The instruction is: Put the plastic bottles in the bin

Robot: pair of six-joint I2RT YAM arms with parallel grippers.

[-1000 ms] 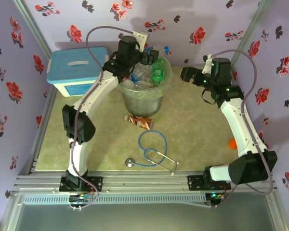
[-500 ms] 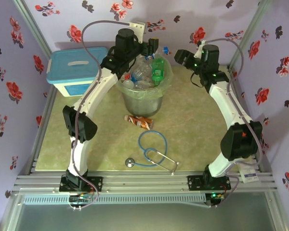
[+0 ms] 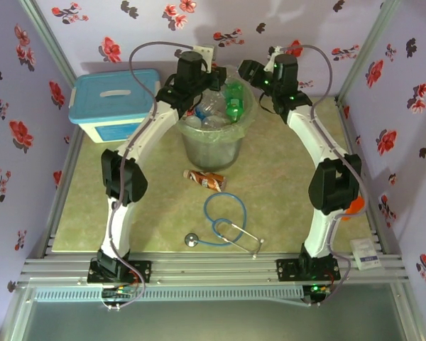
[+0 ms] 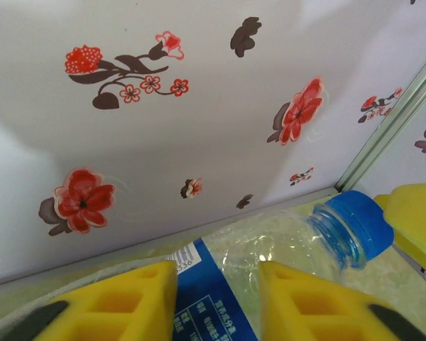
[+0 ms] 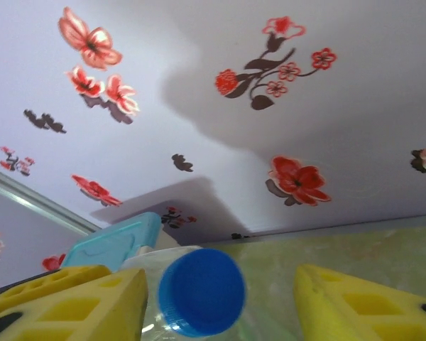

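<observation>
Flowered wall (image 4: 199, 106) backs the green table (image 3: 284, 177); a blue-capped bottle (image 4: 277, 245) sits at 12 o'clock of the bin (image 3: 211, 153). Left gripper (image 4: 216, 275) brackets its labelled body; whether it pinches, I cannot tell. Right gripper (image 5: 221, 278) stands wide, holding nothing, the cap (image 5: 201, 290) between its fingers. My judgement: one hand grips, the other backs off, then lift well above the bin before release.

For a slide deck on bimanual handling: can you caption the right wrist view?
Right hand open, its yellow fingers flanking a blue-capped plastic bottle before a flowered wall.
</observation>
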